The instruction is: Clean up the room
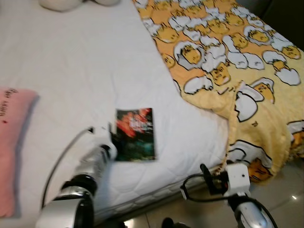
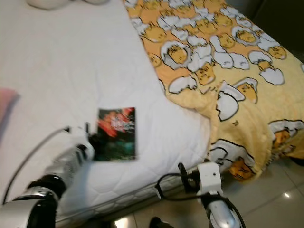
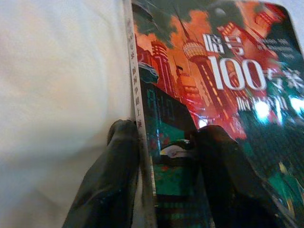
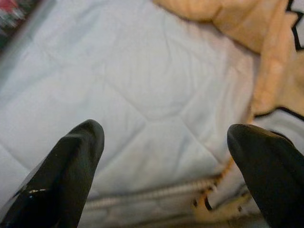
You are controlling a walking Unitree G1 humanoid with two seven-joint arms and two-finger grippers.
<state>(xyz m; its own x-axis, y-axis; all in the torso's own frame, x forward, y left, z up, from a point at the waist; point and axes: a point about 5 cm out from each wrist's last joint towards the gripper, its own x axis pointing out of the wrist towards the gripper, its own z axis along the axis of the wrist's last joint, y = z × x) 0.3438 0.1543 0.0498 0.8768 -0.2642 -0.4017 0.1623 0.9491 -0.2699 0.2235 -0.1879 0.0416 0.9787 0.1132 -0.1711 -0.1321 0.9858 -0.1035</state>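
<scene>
Book cover reads "100", w/ Chinese characters.

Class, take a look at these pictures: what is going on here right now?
A humanoid robot stands at the edge of a bed. Its left gripper is at the spine edge of a book lying flat on the white mattress, one finger on the cover and the other outside the spine. The right gripper is open and hovers over the mattress edge near the yellow cartoon-print blanket, holding nothing. A pink cushion lies further left.
</scene>
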